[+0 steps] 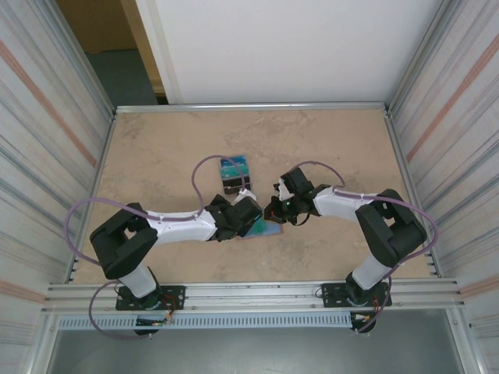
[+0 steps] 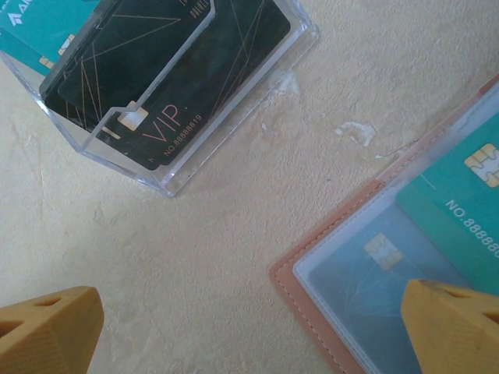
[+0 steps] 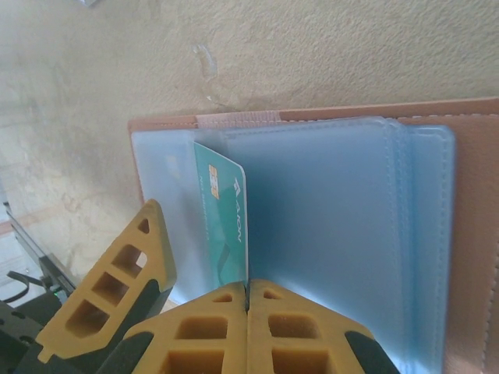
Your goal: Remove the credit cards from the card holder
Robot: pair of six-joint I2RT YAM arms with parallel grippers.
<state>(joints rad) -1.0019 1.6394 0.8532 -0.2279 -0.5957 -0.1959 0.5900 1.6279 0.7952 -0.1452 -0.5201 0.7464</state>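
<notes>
The salmon-pink card holder (image 3: 312, 114) lies open on the table, its clear blue-grey sleeves facing up; in the top view it sits between the two wrists (image 1: 269, 229). My right gripper (image 3: 248, 287) is shut on the near edge of a teal credit card (image 3: 224, 218) that stands on edge over the sleeves. My left gripper (image 2: 253, 312) is open, and one of its fingers (image 2: 460, 327) hangs over the holder's corner (image 2: 327, 312). There, one teal card (image 2: 460, 202) lies on top and another card (image 2: 374, 273) shows through a sleeve. From above, the grippers, left (image 1: 248, 212) and right (image 1: 277, 210), nearly meet.
A clear plastic box (image 2: 257, 101) holding black VIP cards (image 2: 168, 86) and a teal one (image 2: 39, 23) stands just beyond the holder (image 1: 234, 175). A yellow finger (image 3: 109, 296) of the other arm sits close beside my right fingers. Metal rails edge the table (image 1: 249, 107).
</notes>
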